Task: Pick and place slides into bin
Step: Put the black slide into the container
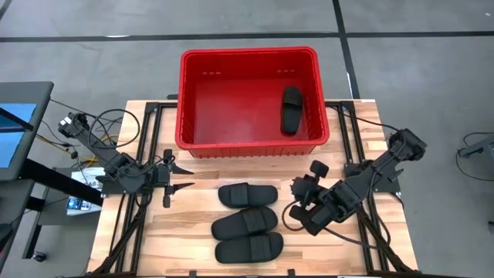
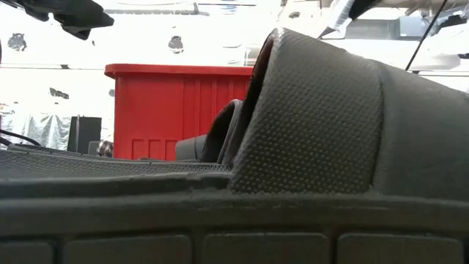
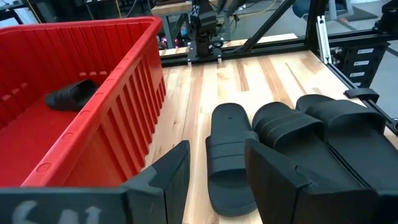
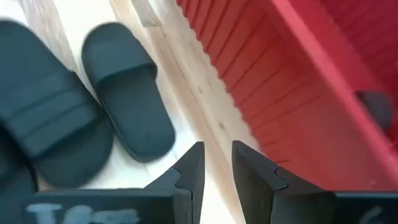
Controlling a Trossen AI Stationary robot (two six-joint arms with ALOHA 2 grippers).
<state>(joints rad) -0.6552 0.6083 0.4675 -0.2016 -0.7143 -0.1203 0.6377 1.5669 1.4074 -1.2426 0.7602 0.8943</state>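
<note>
Left gripper (image 1: 185,176) hangs over the bare wood left of the slides, fingers spread apart, nothing between them. Right gripper (image 1: 296,188) sits just right of the row, jaws parted with a narrow gap, empty. Three slides lie side by side on the table (image 1: 193,232) in front of the bin (image 1: 193,147): nearest the bin one (image 1: 247,194), then the middle one (image 1: 244,223), then the last (image 1: 248,249). A fourth slide (image 1: 291,109) rests inside the bin, against its right wall.
</note>
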